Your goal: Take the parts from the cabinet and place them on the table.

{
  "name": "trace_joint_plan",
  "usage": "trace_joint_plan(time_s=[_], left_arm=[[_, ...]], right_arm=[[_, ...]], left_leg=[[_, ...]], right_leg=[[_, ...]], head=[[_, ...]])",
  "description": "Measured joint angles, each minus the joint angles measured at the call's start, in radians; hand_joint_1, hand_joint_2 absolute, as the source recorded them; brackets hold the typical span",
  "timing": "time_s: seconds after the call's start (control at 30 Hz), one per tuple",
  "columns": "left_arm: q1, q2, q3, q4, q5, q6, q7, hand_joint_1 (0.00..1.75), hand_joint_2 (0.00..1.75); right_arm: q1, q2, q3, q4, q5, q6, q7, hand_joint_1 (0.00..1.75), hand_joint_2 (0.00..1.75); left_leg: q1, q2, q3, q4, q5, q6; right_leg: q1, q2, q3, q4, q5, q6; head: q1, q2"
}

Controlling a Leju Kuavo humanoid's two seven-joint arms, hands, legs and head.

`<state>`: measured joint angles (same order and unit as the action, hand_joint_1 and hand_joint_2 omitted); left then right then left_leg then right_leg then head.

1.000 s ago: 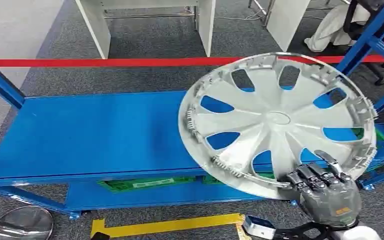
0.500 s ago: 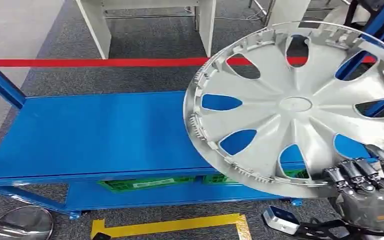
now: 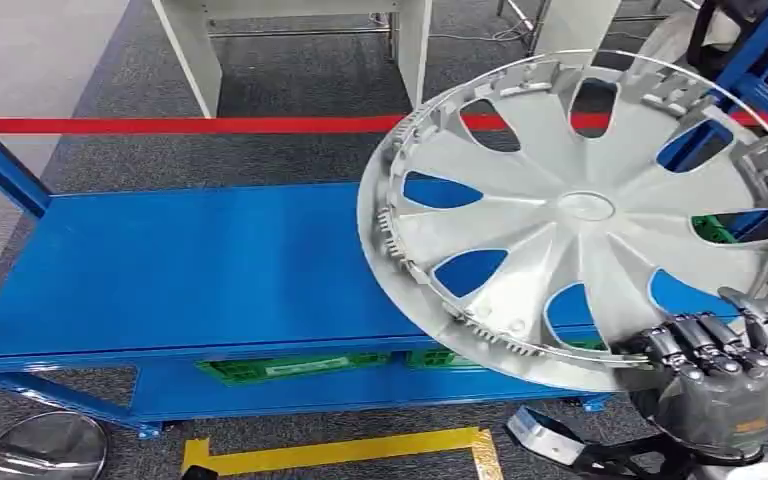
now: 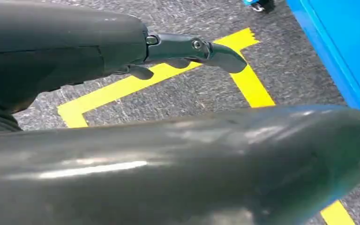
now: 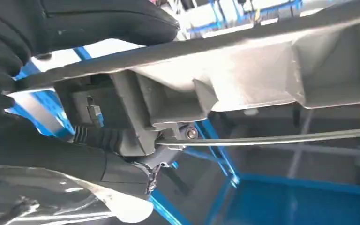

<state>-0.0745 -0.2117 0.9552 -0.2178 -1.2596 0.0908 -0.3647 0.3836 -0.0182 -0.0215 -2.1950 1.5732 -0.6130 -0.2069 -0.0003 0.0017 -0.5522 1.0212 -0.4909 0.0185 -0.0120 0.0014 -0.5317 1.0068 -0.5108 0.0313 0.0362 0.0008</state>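
Hubcap [image 3: 580, 215] hangs tilted above the right end of the blue shelf [image 3: 190, 265], clear of its surface, and your right hand [image 3: 722, 385] grasps its near rim from below. Judge it light but wide and thin, so it should flex and swing on a one-edge hold; the ribbed rim gives better purchase than a spoke. Its far right edge is cut off. Your left hand [image 4: 122, 51] hangs over the floor, fingers apparently loose and holding nothing.
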Motion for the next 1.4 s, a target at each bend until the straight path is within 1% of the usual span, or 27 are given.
trace_joint_plan(time_s=[0.13, 0.3, 0.33, 0.37, 0.4, 0.47, 0.5, 0.53, 0.57, 0.6, 0.67, 0.7, 0.73, 0.83, 0.87, 0.93, 1.0, 1.03, 1.07, 1.1, 1.17, 1.2, 1.23, 1.27, 1.33, 1.37, 1.4], left_arm=[[0.000, 0.000, 0.003, 0.000, 0.000, 0.007, 0.005, 0.00, 0.00], [0.000, 0.005, 0.004, 0.000, -0.005, 0.002, 0.013, 0.00, 0.00], [0.000, 0.006, 0.006, 0.000, -0.004, -0.001, 0.013, 0.00, 0.00], [-0.001, 0.005, 0.007, 0.000, -0.003, -0.005, 0.013, 0.00, 0.00], [-0.002, 0.006, 0.008, 0.000, -0.003, -0.007, 0.013, 0.00, 0.00], [0.000, 0.007, 0.010, 0.000, 0.000, -0.010, 0.017, 0.00, 0.00], [0.003, 0.007, 0.015, 0.000, -0.008, -0.011, 0.019, 0.00, 0.00], [0.003, 0.008, 0.025, 0.000, -0.018, -0.014, 0.020, 0.00, 0.00], [0.003, 0.009, 0.034, 0.000, -0.024, -0.015, 0.021, 0.00, 0.00], [0.001, 0.009, 0.037, 0.000, -0.026, -0.015, 0.021, 0.00, 0.00], [0.001, 0.009, 0.044, 0.000, -0.027, -0.015, 0.023, 0.00, 0.00], [0.001, 0.011, 0.048, 0.000, -0.027, -0.015, 0.024, 0.00, 0.00], [0.000, 0.011, 0.052, 0.000, -0.027, -0.015, 0.028, 0.00, 0.00], [0.004, 0.013, 0.052, 0.000, -0.024, -0.015, 0.035, 0.00, 0.00], [0.005, 0.013, 0.053, 0.000, -0.024, -0.017, 0.035, 0.00, 0.00], [0.004, 0.014, 0.053, 0.000, -0.023, -0.020, 0.035, 0.00, 0.00], [0.004, 0.017, 0.053, 0.000, -0.023, -0.022, 0.035, 0.00, 0.00], [0.004, 0.017, 0.053, 0.000, -0.023, -0.022, 0.035, 0.00, 0.00], [0.004, 0.017, 0.053, 0.000, -0.023, -0.022, 0.035, 0.00, 0.00], [0.004, 0.018, 0.053, 0.000, -0.023, -0.022, 0.035, 0.00, 0.00], [0.001, 0.018, 0.053, 0.000, -0.023, -0.019, 0.035, 0.00, 0.00], [-0.002, 0.022, 0.053, 0.000, -0.022, -0.018, 0.035, 0.00, 0.00], [-0.004, 0.022, 0.053, 0.000, -0.022, -0.018, 0.034, 0.00, 0.00], [-0.004, 0.021, 0.054, 0.000, -0.021, -0.017, 0.033, 0.00, 0.00], [-0.001, 0.021, 0.055, 0.000, -0.021, -0.018, 0.033, 0.00, 0.00], [0.000, 0.018, 0.055, 0.000, -0.021, -0.018, 0.033, 0.00, 0.00], [-0.004, 0.019, 0.057, 0.001, -0.021, -0.018, 0.033, 0.00, 0.00]], right_arm=[[0.002, -0.017, 0.066, 0.007, 0.000, 0.000, 0.044, 1.75, 1.75], [0.001, -0.033, 0.162, 0.015, -0.033, 0.000, 0.094, 1.75, 1.75], [0.001, -0.032, 0.185, 0.014, -0.069, 0.000, 0.063, 1.75, 1.75], [0.003, -0.029, 0.198, 0.014, -0.116, 0.000, -0.002, 1.75, 1.75], [0.011, -0.007, 0.198, 0.015, -0.188, 0.000, -0.111, 1.75, 1.75], [0.033, 0.072, 0.170, 0.035, -0.339, 0.000, -0.369, 1.75, 1.75], [0.036, 0.104, 0.155, 0.049, -0.368, 0.000, -0.433, 1.75, 1.75], [0.036, 0.124, 0.150, 0.063, -0.379, 0.000, -0.454, 1.75, 1.75], [0.039, 0.142, 0.147, 0.075, -0.391, 0.000, -0.467, 1.75, 1.75], [0.045, 0.158, 0.144, 0.086, -0.398, 0.000, -0.474, 1.75, 1.75], [0.054, 0.175, 0.139, 0.102, -0.404, 0.000, -0.480, 1.75, 1.75], [0.055, 0.180, 0.138, 0.112, -0.405, 0.000, -0.481, 1.75, 1.75], [0.062, 0.185, 0.137, 0.122, -0.405, 0.000, -0.481, 1.75, 1.75], [0.087, 0.192, 0.130, 0.137, -0.407, 0.000, -0.480, 1.75, 1.75], [0.087, 0.197, 0.128, 0.144, -0.405, 0.000, -0.482, 1.75, 1.75], [0.089, 0.206, 0.128, 0.158, -0.406, 0.000, -0.480, 1.75, 1.75], [0.089, 0.209, 0.128, 0.186, -0.417, 0.000, -0.481, 1.75, 1.75], [0.090, 0.211, 0.127, 0.199, -0.420, 0.000, -0.481, 1.75, 1.75], [0.091, 0.213, 0.127, 0.209, -0.424, 0.000, -0.482, 1.75, 1.75], [0.092, 0.215, 0.127, 0.217, -0.428, 0.000, -0.482, 1.75, 1.75], [0.092, 0.218, 0.127, 0.230, -0.434, 0.000, -0.483, 1.75, 1.75], [0.092, 0.219, 0.127, 0.235, -0.440, 0.000, -0.483, 1.75, 1.75], [0.091, 0.222, 0.127, 0.239, -0.443, 0.000, -0.482, 1.75, 1.75], [0.091, 0.223, 0.127, 0.243, -0.446, 0.000, -0.482, 1.75, 1.75], [0.090, 0.225, 0.127, 0.253, -0.457, 0.000, -0.483, 1.75, 1.75], [0.089, 0.225, 0.127, 0.256, -0.460, 0.000, -0.483, 1.75, 1.75], [0.090, 0.225, 0.127, 0.262, -0.461, 0.000, -0.482, 1.75, 1.75]], left_leg=[[0.000, 0.000, 0.000, 0.000, 0.000, 0.000], [-0.008, -0.002, -0.003, 0.008, 0.003, 0.013], [-0.007, -0.002, -0.001, -0.006, 0.011, 0.021], [0.003, 0.005, 0.007, -0.024, 0.024, 0.024], [0.003, 0.004, 0.007, -0.036, 0.030, 0.031], [0.004, 0.004, -0.001, -0.035, 0.035, 0.033], [0.004, 0.005, -0.003, -0.035, 0.036, 0.031], [0.004, 0.009, -0.004, -0.035, 0.037, 0.030], [0.006, 0.010, -0.005, -0.034, 0.038, 0.027], [0.010, 0.010, -0.006, -0.032, 0.039, 0.024], [0.017, 0.008, -0.009, -0.022, 0.037, 0.011], [0.014, 0.007, -0.015, -0.014, 0.036, 0.000], [0.012, 0.004, -0.024, -0.004, 0.037, -0.008], [0.014, 0.002, -0.032, -0.002, 0.053, -0.029], [0.017, 0.002, -0.036, 0.002, 0.046, -0.033], [0.018, 0.001, -0.066, 0.085, -0.050, -0.039], [0.017, 0.001, -0.105, 0.237, -0.146, -0.043], [0.017, 0.001, -0.110, 0.283, -0.163, -0.042], [0.017, 0.001, -0.098, 0.286, -0.153, -0.038], [0.015, 0.001, -0.067, 0.251, -0.123, -0.033], [0.006, 0.000, 0.044, 0.083, -0.053, -0.009], [-0.002, 0.000, 0.097, -0.007, -0.059, 0.007], [-0.003, 0.001, 0.118, -0.050, -0.072, 0.007], [-0.007, -0.001, 0.112, -0.043, -0.060, -0.003], [-0.014, 0.000, 0.104, -0.046, -0.051, 0.003], [-0.007, 0.002, 0.093, -0.063, -0.031, 0.008], [-0.003, 0.008, 0.087, -0.066, -0.016, 0.012]], right_leg=[[0.000, 0.000, 0.000, 0.000, 0.000, 0.000], [-0.008, -0.002, 0.001, -0.005, 0.009, 0.012], [-0.006, -0.001, 0.002, -0.008, 0.012, 0.016], [-0.008, 0.000, -0.010, -0.001, -0.007, 0.015], [-0.005, -0.001, -0.022, 0.029, -0.040, 0.015], [-0.007, 0.000, -0.080, 0.174, -0.119, 0.018], [-0.009, -0.001, -0.112, 0.250, -0.147, 0.021], [-0.010, -0.001, -0.129, 0.289, -0.152, 0.024], [-0.013, -0.002, -0.122, 0.280, -0.129, 0.028], [-0.017, -0.003, -0.093, 0.227, -0.088, 0.031], [-0.026, -0.004, -0.003, 0.057, -0.010, 0.037], [-0.024, -0.002, 0.028, 0.009, -0.025, 0.042], [-0.018, 0.004, 0.029, 0.010, -0.016, 0.029], [-0.016, 0.002, 0.010, 0.016, -0.013, 0.010], [-0.021, -0.002, -0.010, 0.011, -0.005, -0.005], [-0.017, -0.004, -0.013, 0.012, 0.007, -0.021], [-0.010, -0.007, -0.036, 0.013, 0.024, -0.031], [-0.007, -0.007, -0.048, 0.014, 0.032, -0.032], [-0.004, -0.006, -0.059, 0.014, 0.040, -0.033], [0.000, -0.006, -0.071, 0.015, 0.049, -0.033], [0.006, -0.005, -0.088, 0.014, 0.065, -0.032], [0.004, -0.006, -0.092, 0.015, 0.072, -0.031], [0.008, -0.008, -0.098, 0.015, 0.079, -0.025], [0.002, -0.011, -0.096, 0.012, 0.088, -0.018], [-0.003, -0.011, -0.096, 0.006, 0.104, -0.005], [0.003, -0.010, -0.098, 0.003, 0.112, 0.002], [0.000, -0.006, -0.113, 0.017, 0.076, 0.005]], head=[[0.000, 0.000], [0.000, 0.000], [-0.001, 0.000], [0.000, 0.000], [0.004, 0.000], [0.007, 0.000], [0.005, 0.000], [0.005, 0.000], [0.006, 0.000], [0.006, 0.000], [0.006, 0.000], [0.007, 0.000], [0.007, 0.000], [0.008, 0.000], [0.008, 0.000], [0.001, 0.000], [-0.001, 0.000], [0.000, 0.000], [-0.001, 0.000], [-0.001, 0.000], [-0.001, 0.000], [0.000, 0.000], [0.002, 0.000], [0.001, 0.000], [-0.003, 0.000], [-0.003, 0.000], [-0.008, 0.000]])
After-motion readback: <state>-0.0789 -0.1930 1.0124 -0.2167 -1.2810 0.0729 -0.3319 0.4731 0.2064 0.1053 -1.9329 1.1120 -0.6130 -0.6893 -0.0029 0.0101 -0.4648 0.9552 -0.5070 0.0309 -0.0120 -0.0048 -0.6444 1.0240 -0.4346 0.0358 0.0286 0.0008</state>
